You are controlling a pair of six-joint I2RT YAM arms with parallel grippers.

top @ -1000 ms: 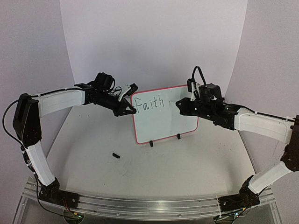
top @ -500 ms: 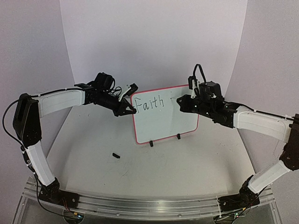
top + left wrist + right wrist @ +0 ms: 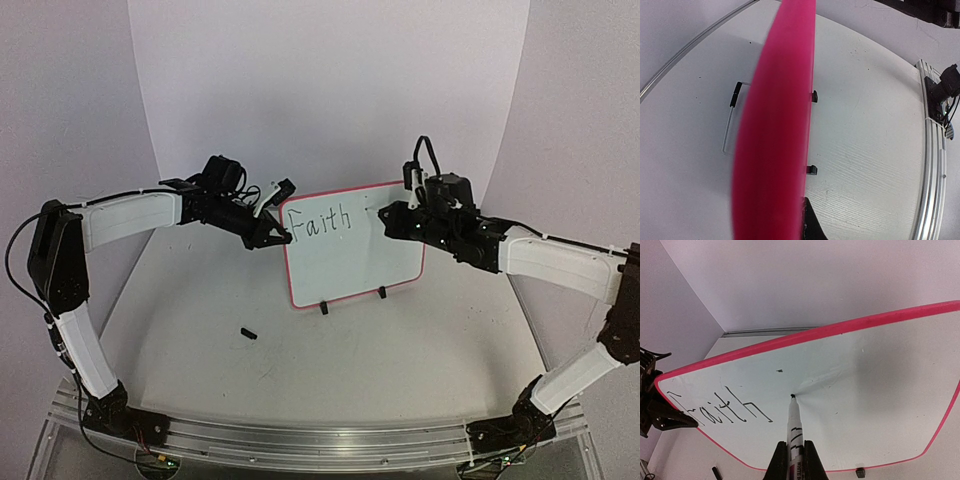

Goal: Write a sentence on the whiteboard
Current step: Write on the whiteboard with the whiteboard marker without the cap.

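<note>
The whiteboard (image 3: 352, 262) stands upright on two black feet mid-table, red-pink framed. Of the sentence, the word "Faith" (image 3: 320, 221) shows on its top line, also seen in the right wrist view as "Faith" (image 3: 720, 407). My left gripper (image 3: 277, 238) is shut on the board's left edge; in the left wrist view the pink frame (image 3: 775, 150) fills the middle, with one dark fingertip (image 3: 809, 223) beside it. My right gripper (image 3: 793, 445) is shut on a white marker (image 3: 794, 426). Its tip touches the board right of the word, below a small dark dot (image 3: 780, 371).
A small black marker cap (image 3: 248, 333) lies on the table in front of the board's left side. White curved backdrop walls close in behind and at both sides. The arm bases sit on a metal rail (image 3: 320, 440) at the near edge.
My right gripper and marker have shifted slightly upward along the board's face. The left arm and the board have not moved.
</note>
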